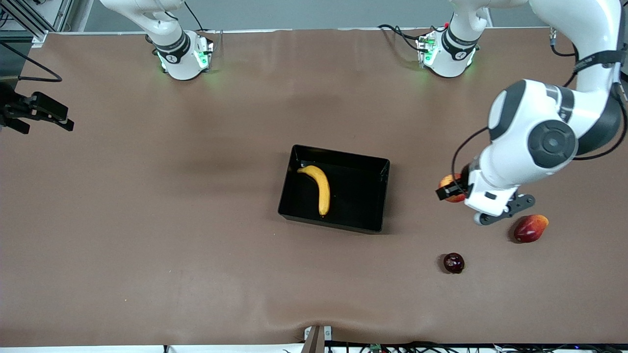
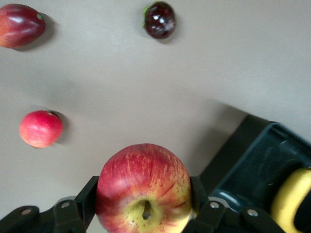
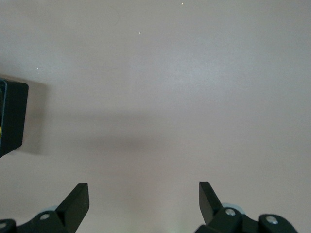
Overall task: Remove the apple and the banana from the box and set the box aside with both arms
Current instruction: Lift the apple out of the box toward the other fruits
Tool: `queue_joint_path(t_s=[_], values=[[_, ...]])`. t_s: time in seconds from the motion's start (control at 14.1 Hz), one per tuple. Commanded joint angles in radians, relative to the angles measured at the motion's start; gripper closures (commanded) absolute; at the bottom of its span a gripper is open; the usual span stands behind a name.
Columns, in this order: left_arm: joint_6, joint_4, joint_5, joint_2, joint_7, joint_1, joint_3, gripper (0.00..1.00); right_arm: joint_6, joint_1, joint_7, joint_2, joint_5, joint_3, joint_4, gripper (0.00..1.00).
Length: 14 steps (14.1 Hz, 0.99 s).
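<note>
A Franka arm lifts a red-and-yellow apple (image 1: 450, 185) above the brown table (image 1: 147, 220), its left gripper (image 1: 454, 189) pinching the fruit between both jaws over bare tabletop toward the left arm's end. The left wrist view shows the apple (image 2: 144, 189) clamped stem end toward the camera, black fingers (image 2: 87, 201) pressed to each flank.

At the table's centre sits the glossy black tray (image 1: 378, 196), a shallow rectangular box with raised walls. A long yellow banana (image 1: 320, 186) lies inside it, along the wall at the right arm's end, curving from the tray's 11 o'clock corner down toward 7 o'clock. From the tray, the held apple hangs at about 3 o'clock.

Three other fruits rest on the table at the left arm's end. A red-orange mango (image 1: 530, 228) lies at roughly 4 o'clock from the gripper, nearer the front camera; a small dark purple fruit (image 1: 454, 263) lies at 6 o'clock from the gripper, nearer still. A plain red round fruit (image 2: 41, 128) shows only in the left wrist view, on the tabletop apart from the mango (image 2: 20, 25) and the purple fruit (image 2: 159, 19).

The right gripper (image 1: 37, 113) waits over the table's edge at the right arm's end, at about 9 o'clock from the tray, its fingers (image 3: 75, 206) spread wide and empty over bare table.
</note>
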Motion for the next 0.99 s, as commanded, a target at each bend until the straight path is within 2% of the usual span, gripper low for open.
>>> queue_joint_path(t_s=[0.0, 0.14, 0.28, 0.5, 0.92], values=[[-0.004, -0.067, -0.015, -0.02, 0.09, 0.068, -0.004, 1.0, -0.01, 0.003, -0.003, 0.014, -0.005, 0.002, 0.023, 0.0], [0.035, -0.123, -0.003, -0.017, 0.144, 0.115, -0.004, 1.0, -0.012, 0.003, -0.003, 0.013, -0.005, 0.002, 0.023, 0.0], [0.129, -0.208, -0.001, -0.024, 0.178, 0.149, -0.004, 1.0, -0.012, 0.003, -0.003, 0.013, -0.005, 0.002, 0.023, 0.0], [0.278, -0.32, -0.003, -0.027, 0.179, 0.152, -0.004, 1.0, -0.012, 0.003, -0.003, 0.013, -0.005, 0.002, 0.023, 0.0], [0.448, -0.401, 0.008, -0.008, 0.181, 0.155, -0.001, 1.0, -0.012, 0.003, -0.003, 0.013, -0.005, 0.002, 0.023, 0.0]])
